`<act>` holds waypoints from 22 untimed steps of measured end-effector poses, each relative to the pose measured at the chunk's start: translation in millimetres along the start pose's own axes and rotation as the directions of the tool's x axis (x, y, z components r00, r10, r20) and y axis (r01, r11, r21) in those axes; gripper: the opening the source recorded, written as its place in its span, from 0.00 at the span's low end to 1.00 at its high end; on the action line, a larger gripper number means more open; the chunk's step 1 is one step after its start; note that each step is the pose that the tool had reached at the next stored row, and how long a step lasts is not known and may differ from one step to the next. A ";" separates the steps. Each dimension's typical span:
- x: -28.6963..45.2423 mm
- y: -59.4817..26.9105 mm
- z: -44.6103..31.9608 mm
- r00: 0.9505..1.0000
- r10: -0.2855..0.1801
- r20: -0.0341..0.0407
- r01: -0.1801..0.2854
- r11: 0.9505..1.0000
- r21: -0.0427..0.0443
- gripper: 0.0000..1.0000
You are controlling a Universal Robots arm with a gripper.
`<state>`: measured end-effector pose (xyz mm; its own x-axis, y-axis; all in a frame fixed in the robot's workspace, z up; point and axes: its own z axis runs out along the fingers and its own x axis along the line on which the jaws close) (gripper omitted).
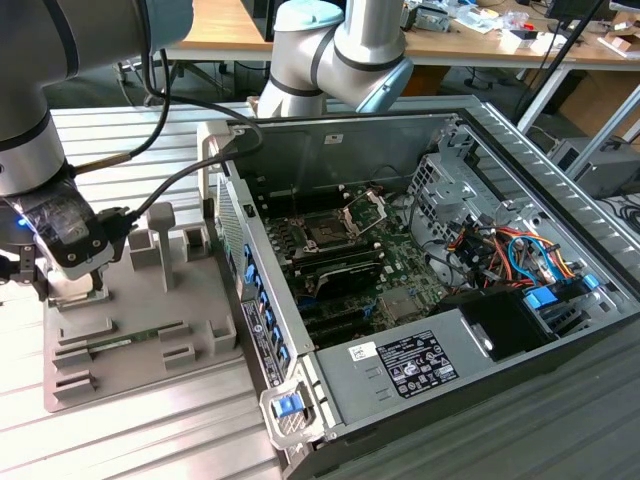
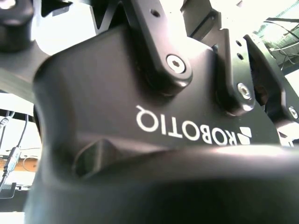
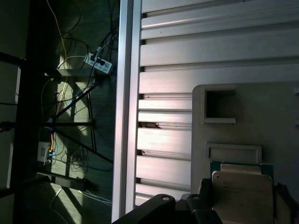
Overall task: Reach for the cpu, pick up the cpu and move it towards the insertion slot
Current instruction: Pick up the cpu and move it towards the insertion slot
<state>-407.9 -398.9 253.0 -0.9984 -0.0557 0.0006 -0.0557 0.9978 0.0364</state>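
The cpu (image 3: 243, 189), a flat square chip with a pale metal top and a thin green rim, lies over the grey fixture block (image 3: 261, 116). My gripper (image 3: 243, 203) is shut on it, with dark fingers (image 3: 206, 188) tight against two opposite edges. In the exterior view my gripper (image 1: 62, 285) is low over the far left corner of the fixture block (image 1: 140, 330). Whether the chip is lifted off the block I cannot tell. The insertion slot (image 1: 325, 232), a dark square socket with a raised metal bracket, sits on the motherboard inside the open computer case, well to the exterior view's right of my gripper.
The open computer case (image 1: 430, 300) has a tall side wall (image 1: 250, 290) between the fixture block and the motherboard. A thin green memory stick (image 1: 125, 342) lies on the block, and upright grey posts (image 1: 160, 235) rise from it. A second arm's joint (image 1: 335, 45) hangs over the case.
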 end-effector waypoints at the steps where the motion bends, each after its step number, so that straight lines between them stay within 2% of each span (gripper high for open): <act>1: 0.0 0.0 -0.1 1.000 0.000 0.000 0.000 1.000 0.000 0.55; 4: 0.0 0.0 -0.5 1.000 0.000 0.000 0.000 1.000 0.000 0.55; 6: 0.0 0.2 -4.8 1.000 0.000 0.000 0.000 1.000 0.000 0.55; 22: 0.0 0.3 -8.2 1.000 0.000 0.000 0.000 1.000 0.000 0.55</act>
<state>-407.8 -399.0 261.2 -0.9984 -0.0557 0.0006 -0.0557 0.9978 0.0364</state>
